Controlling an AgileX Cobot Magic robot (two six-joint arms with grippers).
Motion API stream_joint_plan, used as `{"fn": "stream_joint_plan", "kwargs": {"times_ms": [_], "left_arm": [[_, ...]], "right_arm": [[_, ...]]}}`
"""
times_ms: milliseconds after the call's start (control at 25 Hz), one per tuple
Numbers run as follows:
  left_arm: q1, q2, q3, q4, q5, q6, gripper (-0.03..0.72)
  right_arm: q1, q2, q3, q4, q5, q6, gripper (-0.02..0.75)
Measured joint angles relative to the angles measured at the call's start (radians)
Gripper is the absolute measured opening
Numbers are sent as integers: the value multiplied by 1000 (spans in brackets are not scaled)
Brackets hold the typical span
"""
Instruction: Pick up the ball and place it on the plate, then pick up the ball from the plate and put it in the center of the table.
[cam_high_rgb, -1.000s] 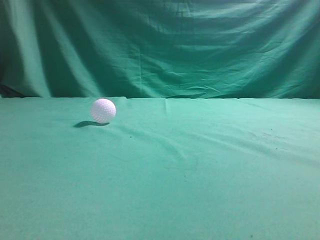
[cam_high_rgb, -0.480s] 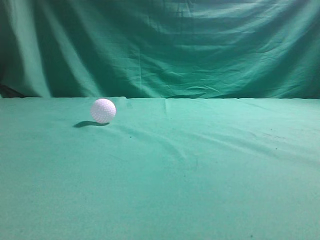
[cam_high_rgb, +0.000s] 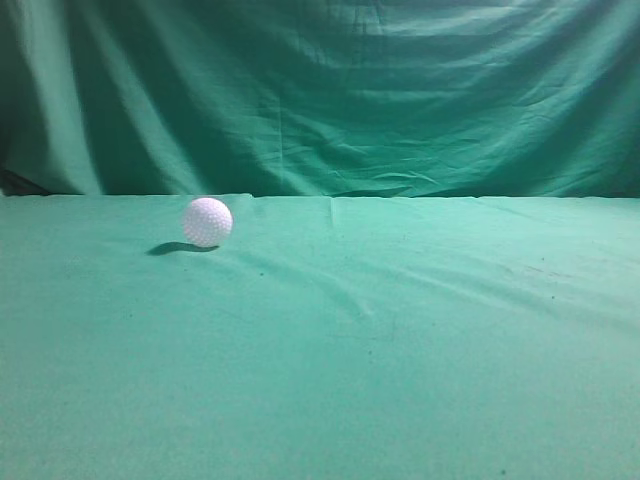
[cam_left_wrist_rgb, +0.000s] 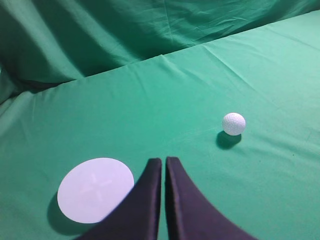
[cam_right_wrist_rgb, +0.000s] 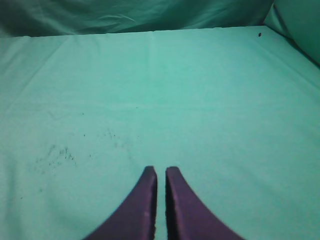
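Observation:
The white dimpled ball (cam_high_rgb: 207, 221) rests on the light green table (cam_high_rgb: 400, 330), left of middle and near the back edge in the exterior view. In the left wrist view the ball (cam_left_wrist_rgb: 233, 123) lies ahead and to the right of my left gripper (cam_left_wrist_rgb: 163, 161), which is shut and empty. A round white plate (cam_left_wrist_rgb: 95, 189) lies flat just left of that gripper. My right gripper (cam_right_wrist_rgb: 161, 170) is shut and empty over bare cloth. Neither gripper shows in the exterior view, and the plate is out of that view.
A darker green curtain (cam_high_rgb: 320, 90) hangs behind the table's back edge. The cloth has soft wrinkles near the middle (cam_high_rgb: 350, 300). Faint dark specks mark the cloth in the right wrist view (cam_right_wrist_rgb: 55, 155).

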Motion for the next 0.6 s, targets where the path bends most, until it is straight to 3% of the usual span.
{"fn": "stream_joint_plan", "kwargs": {"times_ms": [240, 480, 600], "left_arm": [[9, -23, 0, 0, 0, 0, 0], [133, -153, 6, 2, 58, 0, 0], [170, -211, 76, 2, 57, 0, 0]], "right_arm": [[0, 0, 0, 0, 0, 0, 55], [0, 0, 0, 0, 0, 0, 55], [0, 0, 0, 0, 0, 0, 55]]}}
